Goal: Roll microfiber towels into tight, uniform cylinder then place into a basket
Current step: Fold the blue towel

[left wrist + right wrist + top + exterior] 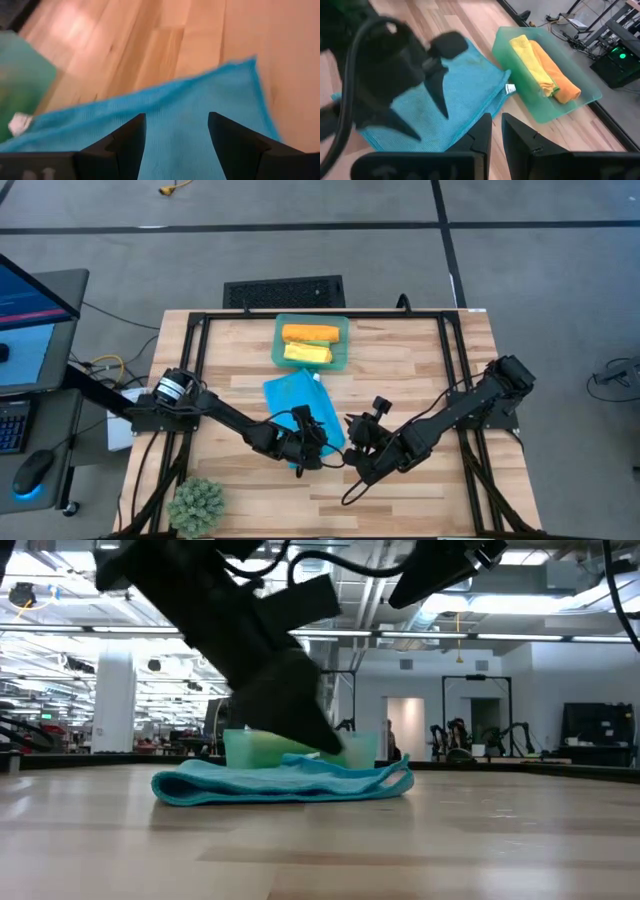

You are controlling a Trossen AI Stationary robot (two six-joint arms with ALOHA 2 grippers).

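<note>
Blue towel (pixel 290 395) flat beside basket (pixel 342 356)

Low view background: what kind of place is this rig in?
Probably a robotics lab or open industrial workspace. Exposed ceiling ducts and strip lights, other arm rigs on frames at the back, and from above, a monitor and keyboard desk beside the wooden table.

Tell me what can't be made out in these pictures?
- Green towel: mostly hidden between the orange and yellow ones in the basket.
- Blue towel: its near edge in the high view is covered by the left gripper; how it is folded is unclear.
- Basket: in the low view the left arm hides most of it and what lies inside.
- Right gripper: its narrow gap looks empty, but the picture's edge cuts off the fingers.
</note>
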